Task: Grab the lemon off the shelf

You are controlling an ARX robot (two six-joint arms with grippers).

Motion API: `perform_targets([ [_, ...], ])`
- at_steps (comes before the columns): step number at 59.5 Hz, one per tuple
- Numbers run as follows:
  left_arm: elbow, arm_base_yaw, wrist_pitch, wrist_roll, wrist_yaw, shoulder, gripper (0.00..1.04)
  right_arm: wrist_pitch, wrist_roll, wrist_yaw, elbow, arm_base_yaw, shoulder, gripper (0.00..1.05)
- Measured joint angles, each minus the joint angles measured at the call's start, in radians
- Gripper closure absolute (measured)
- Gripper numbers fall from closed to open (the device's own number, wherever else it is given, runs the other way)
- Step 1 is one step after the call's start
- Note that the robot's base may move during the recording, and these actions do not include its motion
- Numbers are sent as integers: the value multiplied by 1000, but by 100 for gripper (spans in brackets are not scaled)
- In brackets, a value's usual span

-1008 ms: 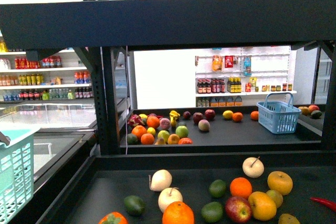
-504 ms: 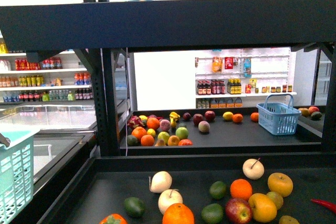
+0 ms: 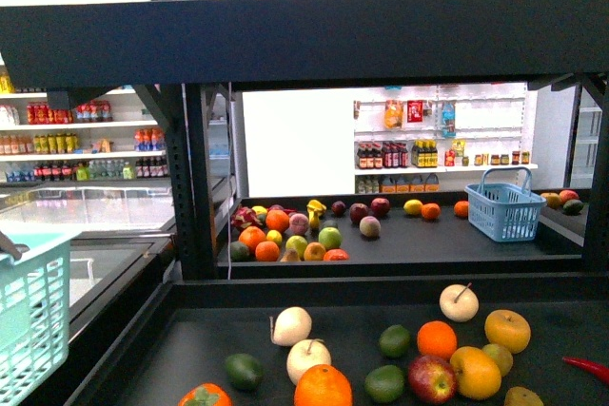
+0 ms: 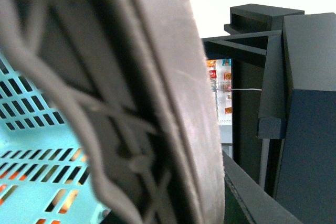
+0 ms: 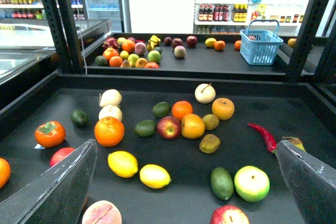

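Note:
Two lemons (image 5: 123,163) (image 5: 154,176), smooth yellow ovals, lie side by side on the near dark tier of the black-framed shelf (image 5: 173,80) in the right wrist view. My right gripper (image 5: 185,145) hovers open over that tier, its grey fingers (image 5: 58,182) wide apart, with the lemons between them and below. The blurred grey handle (image 4: 157,103) of the teal basket fills the left wrist view; my left gripper is shut on the teal basket (image 4: 37,156). The basket (image 3: 29,320) hangs at the far left of the front view, outside the shelf frame (image 3: 195,187).
Oranges (image 5: 109,131), apples (image 5: 168,127), avocados (image 5: 221,182), a persimmon (image 5: 50,133) and a red chilli (image 5: 265,136) lie scattered round the lemons. A farther tier holds more fruit (image 3: 285,235) and a blue basket (image 3: 504,206). Black uprights (image 5: 60,24) flank the tier. Bottle racks (image 3: 86,145) line the back wall.
The teal basket at the left edge of the front view has moved a little to the right, so more of it now shows. The fruit has not moved.

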Motion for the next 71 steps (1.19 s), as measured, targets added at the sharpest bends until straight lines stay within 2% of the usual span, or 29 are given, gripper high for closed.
perform_targets([
  [16, -121, -24, -8, 111, 51, -171, 96, 0, 0, 0, 0, 0, 0, 2],
  [29, -209, -105, -29, 192, 119, -335, 97, 0, 0, 0, 0, 0, 0, 2],
  [37, -264, -196, -37, 256, 171, -421, 97, 0, 0, 0, 0, 0, 0, 2],
  [47, -320, -320, -61, 312, 190, -460, 97, 0, 0, 0, 0, 0, 0, 2],
  [56, -354, -437, -76, 363, 183, -453, 97, 0, 0, 0, 0, 0, 0, 2],
  [71, -360, -652, -8, 406, 168, -394, 97, 0, 0, 0, 0, 0, 0, 2],
])
